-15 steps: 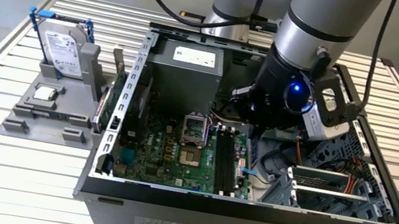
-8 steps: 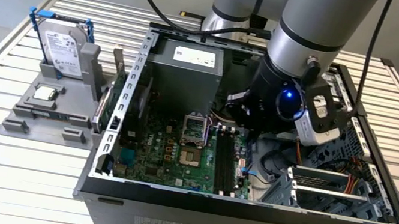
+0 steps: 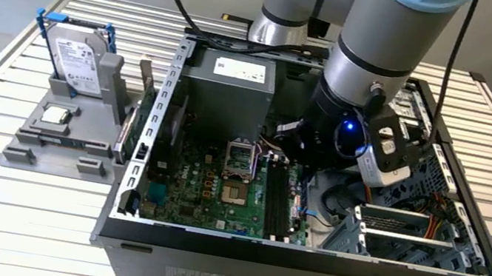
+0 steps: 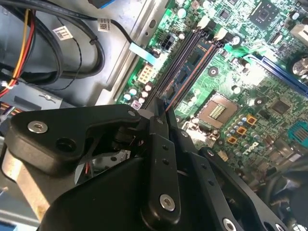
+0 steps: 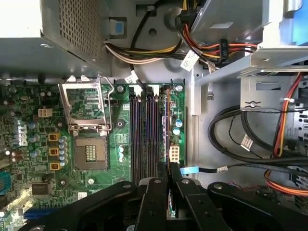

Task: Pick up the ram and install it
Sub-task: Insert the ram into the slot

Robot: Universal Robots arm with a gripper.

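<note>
The ram (image 5: pixel 166 122) is held on edge above the board, just off the long black slots (image 5: pixel 144 130), on the side toward the drive bays, and I see it edge-on as a thin green strip. In both wrist views my gripper (image 5: pixel 169 168) is shut on the ram's near end, one black finger on each side. In the second wrist view the ram (image 4: pixel 188 67) runs away from my gripper (image 4: pixel 166 111) in line with the slots. In the exterior view my gripper (image 3: pixel 291 153) is low inside the open case, over the slots (image 3: pixel 277 196).
The CPU socket (image 5: pixel 86 125) lies beside the slots, and the power supply (image 3: pixel 235 84) sits behind it. Cable bundles (image 5: pixel 250 144) and a drive cage (image 3: pixel 400 231) crowd the other side. Outside the case, a grey fixture (image 3: pixel 55 144) holds a hard drive in a blue frame (image 3: pixel 79 58).
</note>
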